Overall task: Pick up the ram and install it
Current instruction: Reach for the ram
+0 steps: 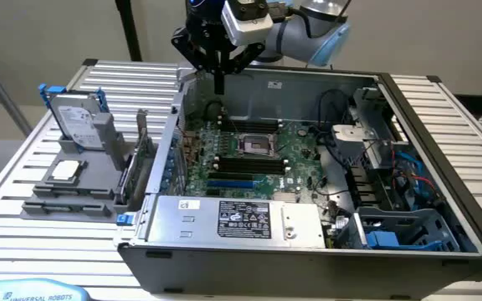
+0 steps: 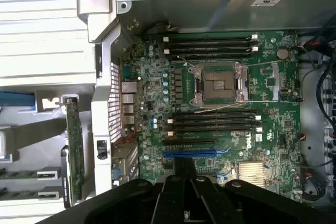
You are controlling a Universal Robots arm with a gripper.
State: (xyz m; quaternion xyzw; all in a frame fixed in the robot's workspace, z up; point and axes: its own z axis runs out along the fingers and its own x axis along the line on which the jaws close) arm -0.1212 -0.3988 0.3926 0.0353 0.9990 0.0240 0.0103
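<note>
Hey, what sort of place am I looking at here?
Probably a robotics lab bench for computer assembly: an open PC case on a slatted metal table, its motherboard bare; a hard drive standing in a grey parts holder; a robot arm above.

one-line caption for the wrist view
Shut tool over the open computer case, motherboard and empty memory slots in sight.
</note>
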